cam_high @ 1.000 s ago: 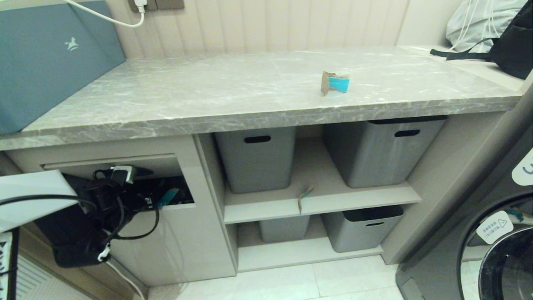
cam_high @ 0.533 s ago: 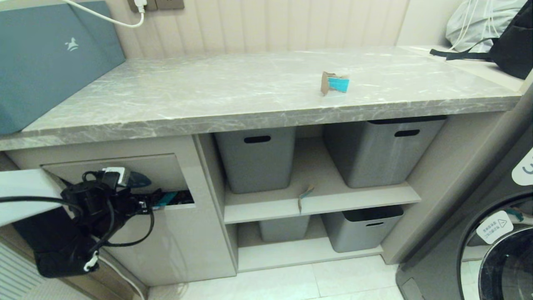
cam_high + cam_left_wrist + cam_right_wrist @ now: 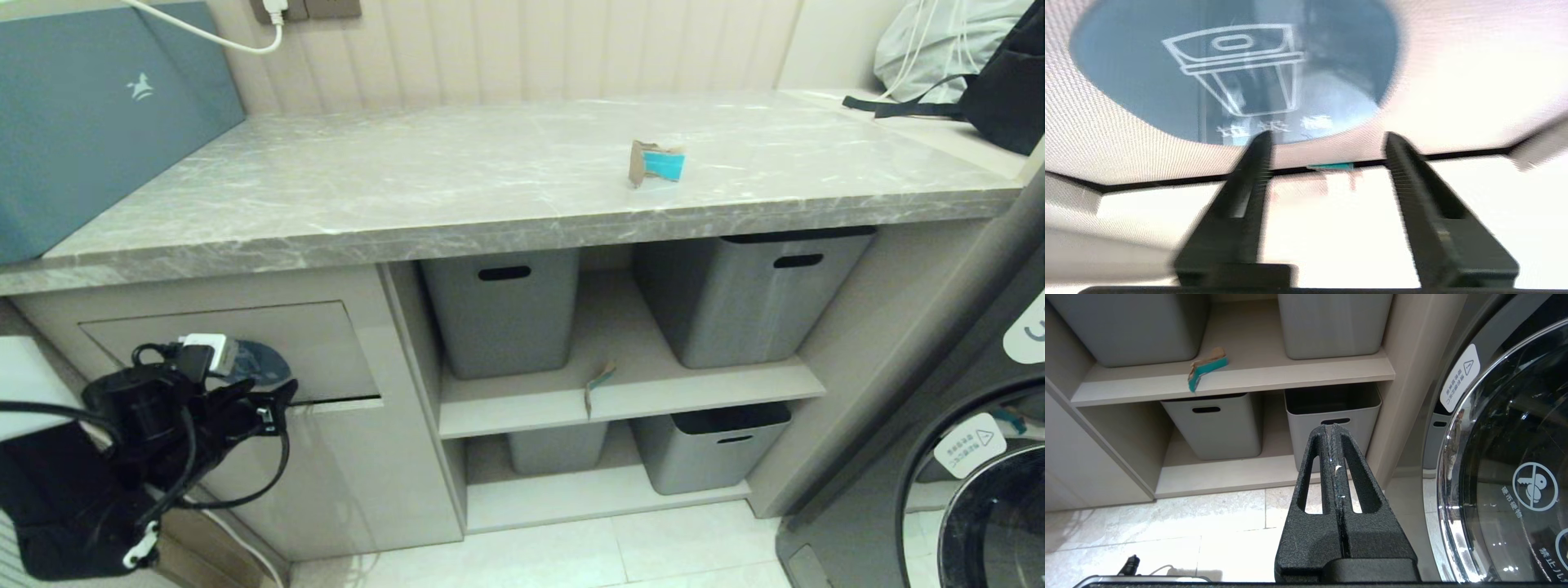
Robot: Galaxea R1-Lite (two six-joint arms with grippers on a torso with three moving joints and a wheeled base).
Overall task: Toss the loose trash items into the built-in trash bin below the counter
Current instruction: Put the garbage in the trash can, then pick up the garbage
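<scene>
Below the counter, the built-in trash bin's flap is almost shut, leaving a thin dark slit at its lower edge. My left gripper hovers just in front of that flap, open and empty, below the blue bin sticker. A turquoise sliver of a scrap shows in the slit between the fingers. One torn scrap lies on the counter. Another scrap hangs over the shelf's front edge. My right gripper is shut and parked low over the floor, outside the head view.
Grey tubs stand on the two open shelves to the right of the bin. A washing machine door is at the far right. A blue-grey box sits on the counter's left end and bags at the back right.
My left gripper has drawn back out of the bin opening, up and to the left. The flap has swung nearly shut, and the scrap seen inside now shows only as a sliver.
</scene>
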